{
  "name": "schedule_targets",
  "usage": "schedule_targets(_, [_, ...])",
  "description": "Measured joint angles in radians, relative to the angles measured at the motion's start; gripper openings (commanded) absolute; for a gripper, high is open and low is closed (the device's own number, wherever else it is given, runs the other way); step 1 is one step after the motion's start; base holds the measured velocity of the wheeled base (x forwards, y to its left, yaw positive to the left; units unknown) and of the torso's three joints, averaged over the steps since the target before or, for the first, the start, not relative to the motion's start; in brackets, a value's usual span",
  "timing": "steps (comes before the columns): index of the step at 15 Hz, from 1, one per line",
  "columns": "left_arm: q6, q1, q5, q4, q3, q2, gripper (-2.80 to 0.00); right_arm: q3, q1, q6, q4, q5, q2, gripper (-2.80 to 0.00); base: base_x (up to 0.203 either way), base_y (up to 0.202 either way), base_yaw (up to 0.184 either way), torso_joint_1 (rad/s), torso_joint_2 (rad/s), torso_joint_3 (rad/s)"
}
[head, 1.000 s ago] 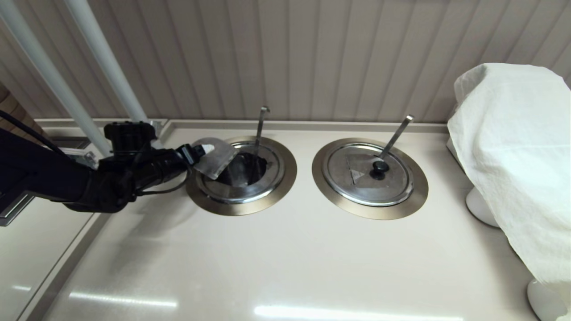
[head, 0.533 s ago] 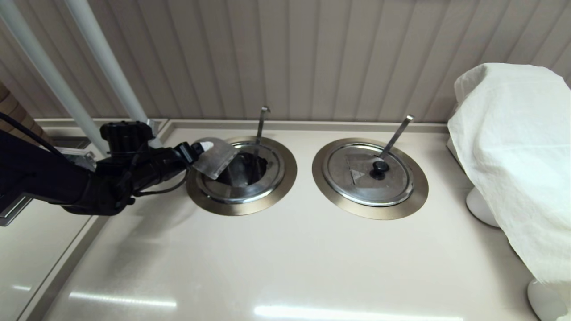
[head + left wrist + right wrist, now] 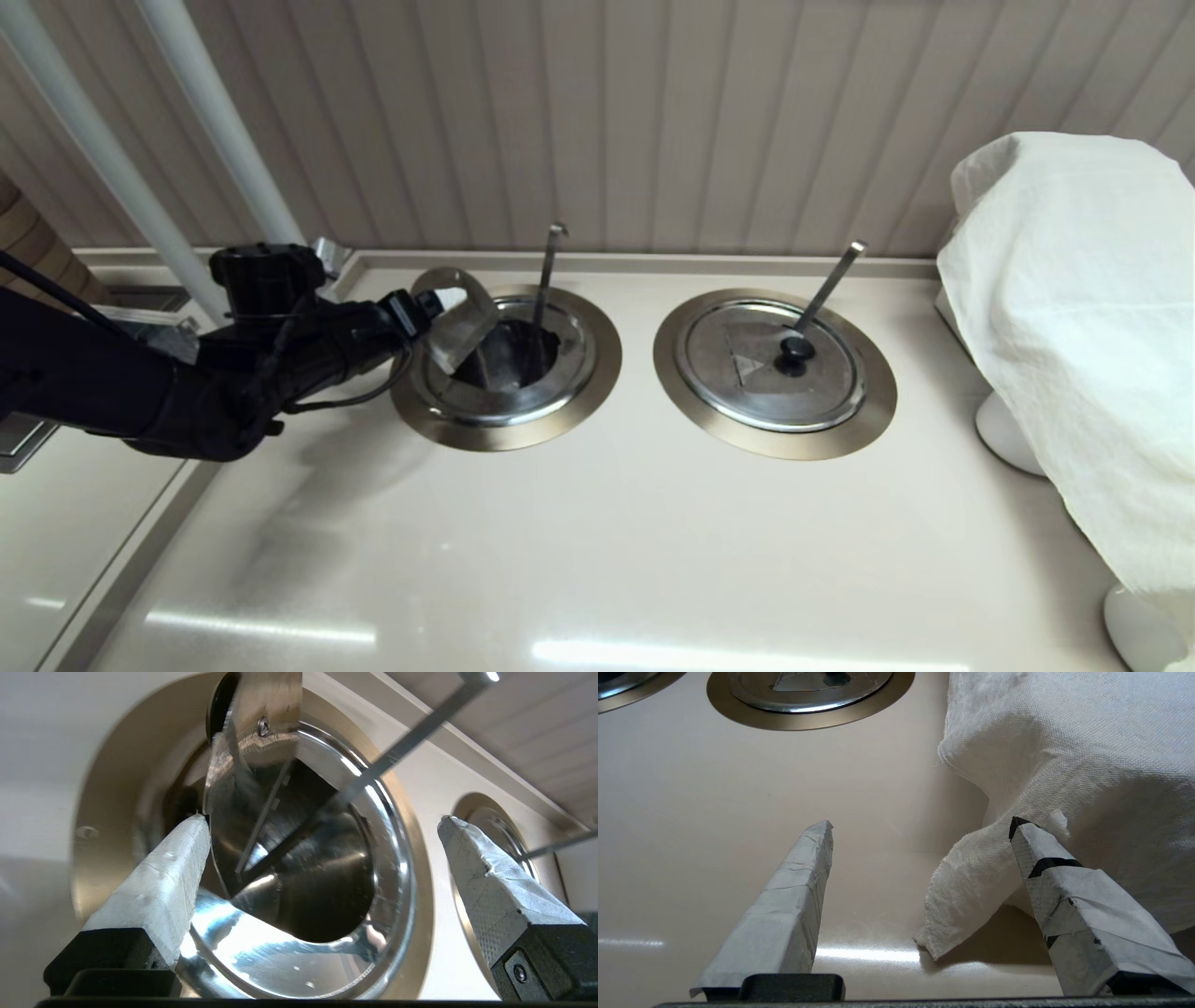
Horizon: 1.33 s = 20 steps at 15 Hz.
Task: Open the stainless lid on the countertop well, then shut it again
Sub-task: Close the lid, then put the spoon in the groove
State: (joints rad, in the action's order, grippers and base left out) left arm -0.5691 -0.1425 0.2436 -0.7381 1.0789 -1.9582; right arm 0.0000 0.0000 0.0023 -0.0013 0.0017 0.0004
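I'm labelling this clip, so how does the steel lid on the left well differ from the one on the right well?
The left round stainless lid has its hinged half tilted up, exposing the dark well; the right twin steel lid lies flat and shut. The open left gripper is at the left lid; nothing touches the right. Both sit in brushed rings with a ladle handle.

likely a catering kitchen — lidded soup wells (image 3: 774,373) in a countertop (image 3: 597,541).

shiny steel lid (image 3: 459,320), brushed bronze-toned well rim (image 3: 597,373), white cloth (image 3: 1074,308).
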Motion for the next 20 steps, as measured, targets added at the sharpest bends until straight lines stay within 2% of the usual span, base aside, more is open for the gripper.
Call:
schedule_targets(4, [0.007,-0.083,0.003,-0.118,-0.108,0.042,0.0,0.0,0.0,0.0,0.0,0.0,0.0,0.0,0.0,0.0,0.0,0.0,0.0,0.0])
schedule_targets(7, [0.011,-0.112,0.0,-0.122,-0.137,0.075,0.0,0.0,0.0,-0.001,0.0,0.0,0.0,0.0,0.0,0.0,0.0,0.0,0.0,0.0])
schedule_targets(13, [0.036,-0.115,0.002,-0.115,-0.112,0.148,0.0,0.0,0.0,0.0,0.0,0.0,0.0,0.0,0.0,0.0,0.0,0.0,0.0,0.0])
schedule_targets(17, [0.045,-0.115,0.002,-0.12,-0.036,0.083,0.0,0.0,0.0,-0.001,0.0,0.0,0.0,0.0,0.0,0.0,0.0,0.0,0.0,0.0])
schedule_targets(18, [0.07,-0.115,0.009,-0.123,-0.001,0.046,0.0,0.0,0.0,0.0,0.0,0.0,0.0,0.0,0.0,0.0,0.0,0.0,0.0,0.0])
schedule_targets(20, [0.204,-0.115,0.067,-0.125,0.07,-0.042,0.0,0.0,0.0,0.0,0.0,0.0,0.0,0.0,0.0,0.0,0.0,0.0,0.0,0.0])
